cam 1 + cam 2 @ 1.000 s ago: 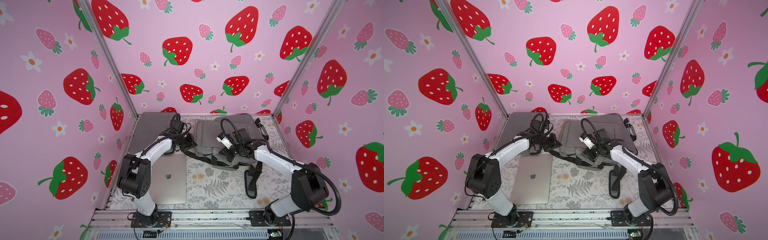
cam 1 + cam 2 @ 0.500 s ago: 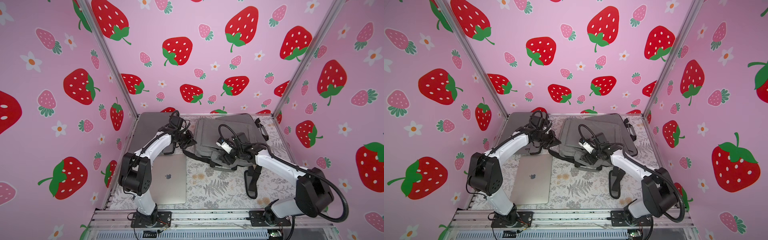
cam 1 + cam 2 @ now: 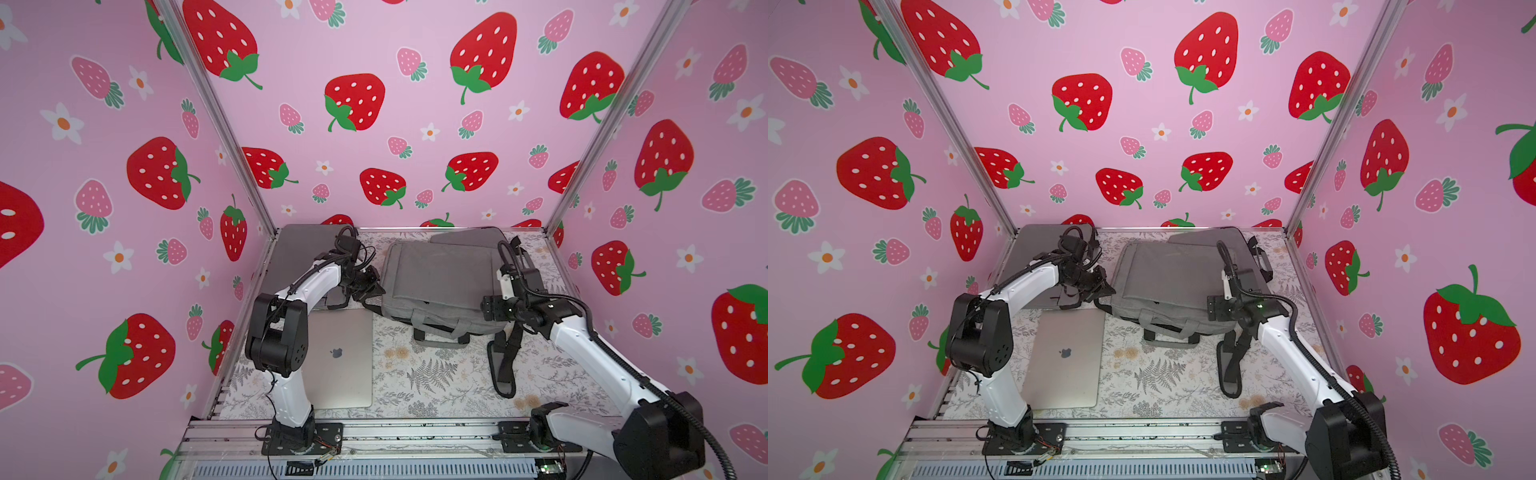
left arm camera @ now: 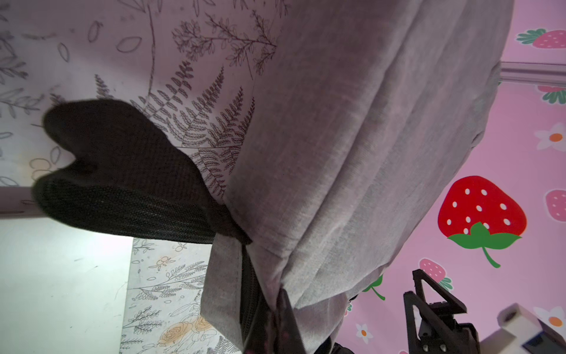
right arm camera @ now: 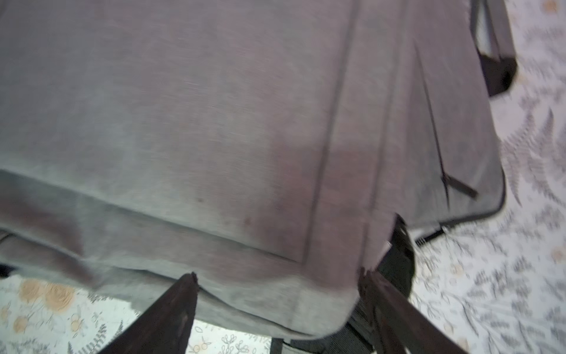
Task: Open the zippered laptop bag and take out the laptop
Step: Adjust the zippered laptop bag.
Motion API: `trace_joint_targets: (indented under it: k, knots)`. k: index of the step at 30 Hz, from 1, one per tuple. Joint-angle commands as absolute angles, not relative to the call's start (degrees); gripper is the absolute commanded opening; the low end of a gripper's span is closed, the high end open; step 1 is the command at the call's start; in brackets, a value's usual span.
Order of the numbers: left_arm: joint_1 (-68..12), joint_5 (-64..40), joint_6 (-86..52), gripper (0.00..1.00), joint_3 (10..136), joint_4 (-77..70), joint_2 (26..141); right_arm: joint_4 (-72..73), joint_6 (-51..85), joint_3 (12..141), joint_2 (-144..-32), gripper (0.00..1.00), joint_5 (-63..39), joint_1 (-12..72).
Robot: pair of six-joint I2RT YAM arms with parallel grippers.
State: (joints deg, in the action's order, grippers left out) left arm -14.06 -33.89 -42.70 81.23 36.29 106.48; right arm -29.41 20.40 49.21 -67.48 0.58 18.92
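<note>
The silver laptop (image 3: 345,361) lies flat on the table (image 3: 436,386), just beside the gray laptop bag (image 3: 436,282) and not in it. So I think the big job is about done. The left gripper (image 3: 368,286) is closed tight and pinches the bag's side edge. The right gripper (image 3: 488,309) is wide open near the bag's front corner and holds nothing. Next, I guess, the left one should let go of the cloth softly. Then the right one can close on the bag's right edge without dragging the bag or bumping the laptop.

Both top views show the laptop and the black shoulder strap (image 3: 1231,365) on the table. The left wrist view shows the pinch up close, which the arm hides from above. Only the right wrist view shows a zipper pull (image 5: 459,187) — and the two spread fingers (image 5: 171,312), gripping nothing.
</note>
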Motion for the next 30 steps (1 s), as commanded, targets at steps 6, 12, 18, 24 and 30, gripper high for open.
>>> trace_joint_targets:
  k: [6,12,18,24,30]
  knots:
    - [-12.2,-33.2,-38.6,0.0,85.4,39.4,108.5,-25.5,38.3,43.3,-69.3,0.76,-9.3,12.0]
    - [-12.3,-32.6,-37.2,0.02,87.6,40.8,110.1,-19.5,40.2,44.4,-75.7,0.53,-16.6,11.5]
    - [-12.5,-29.1,-34.1,0.15,89.3,43.3,110.2,-17.2,43.9,43.7,-74.5,0.2,-21.0,11.3]
    - [-13.6,-18.8,-25.6,0.38,91.8,46.4,106.3,-18.3,46.4,47.6,-75.5,0.04,-24.5,11.2]
    - [-20.7,-16.8,-15.2,0.49,87.9,37.1,98.7,-19.1,47.6,50.9,-77.3,0.04,-27.8,11.2]
